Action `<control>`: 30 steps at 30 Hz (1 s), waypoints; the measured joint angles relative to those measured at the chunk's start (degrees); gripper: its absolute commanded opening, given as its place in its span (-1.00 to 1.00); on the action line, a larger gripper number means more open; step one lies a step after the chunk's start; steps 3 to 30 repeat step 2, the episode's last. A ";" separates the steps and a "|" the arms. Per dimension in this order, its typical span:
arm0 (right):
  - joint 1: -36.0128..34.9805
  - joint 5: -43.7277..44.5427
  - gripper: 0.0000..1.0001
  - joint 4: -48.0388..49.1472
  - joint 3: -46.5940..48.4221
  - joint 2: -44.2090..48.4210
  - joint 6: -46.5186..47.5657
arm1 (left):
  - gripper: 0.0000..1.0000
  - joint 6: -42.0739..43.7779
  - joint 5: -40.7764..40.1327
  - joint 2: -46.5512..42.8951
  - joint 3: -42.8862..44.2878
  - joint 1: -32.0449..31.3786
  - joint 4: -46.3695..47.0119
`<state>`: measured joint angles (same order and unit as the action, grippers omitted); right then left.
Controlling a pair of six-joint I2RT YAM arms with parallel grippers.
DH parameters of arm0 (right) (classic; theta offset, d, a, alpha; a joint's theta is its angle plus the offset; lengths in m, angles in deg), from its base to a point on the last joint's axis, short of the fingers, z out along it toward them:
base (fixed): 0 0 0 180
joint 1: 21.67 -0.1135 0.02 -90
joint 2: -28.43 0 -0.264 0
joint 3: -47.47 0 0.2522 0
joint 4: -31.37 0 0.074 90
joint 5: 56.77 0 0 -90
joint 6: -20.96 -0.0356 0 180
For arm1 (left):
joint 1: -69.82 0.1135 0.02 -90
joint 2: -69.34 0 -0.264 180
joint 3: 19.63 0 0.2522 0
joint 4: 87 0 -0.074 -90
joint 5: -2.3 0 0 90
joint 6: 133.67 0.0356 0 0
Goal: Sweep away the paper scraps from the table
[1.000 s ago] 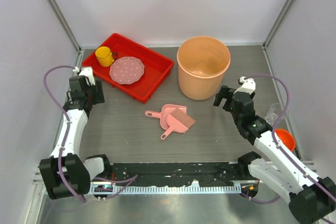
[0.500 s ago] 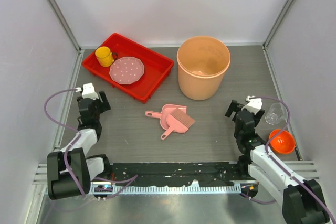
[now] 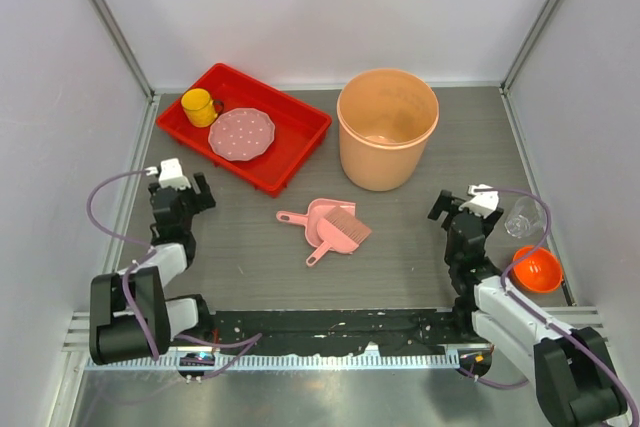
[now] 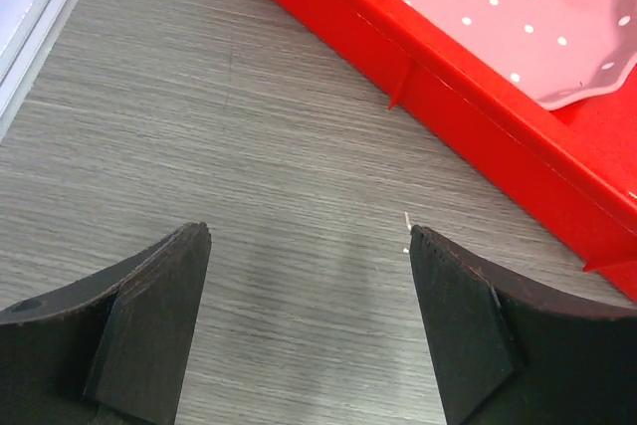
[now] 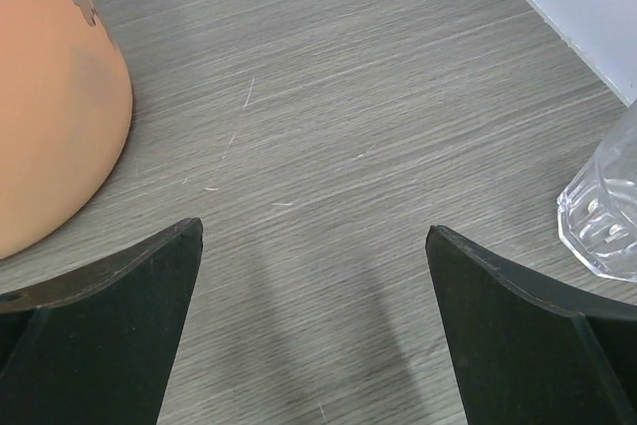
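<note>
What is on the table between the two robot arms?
A pink dustpan with a pink brush resting on it lies there, on the table between the left arm and the right arm. The top view shows it.

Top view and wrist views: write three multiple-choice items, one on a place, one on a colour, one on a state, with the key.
1. The plate lies: A in the tray; B beside it; C under it.
2. The cup is: A blue; B yellow; C green.
3. The right hand is: A shut on a thing; B shut, empty; C open, empty.
Key: 1 A, the red tray walls surround the plate. 2 B, it shows yellow in the top view. 3 C, its jaws stand wide apart with only table between them.
</note>
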<state>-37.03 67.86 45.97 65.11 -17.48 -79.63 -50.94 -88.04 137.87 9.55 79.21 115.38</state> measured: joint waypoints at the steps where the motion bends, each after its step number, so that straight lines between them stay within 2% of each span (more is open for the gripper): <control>1: 0.00 0.02 0.99 0.28 0.00 0.00 0.00 | 0.68 -0.02 0.02 0.00 0.11 0.00 -0.02; 30: 0.00 0.02 0.99 0.46 0.00 0.00 0.00 | 0.69 0.00 0.04 0.07 0.26 0.00 -0.13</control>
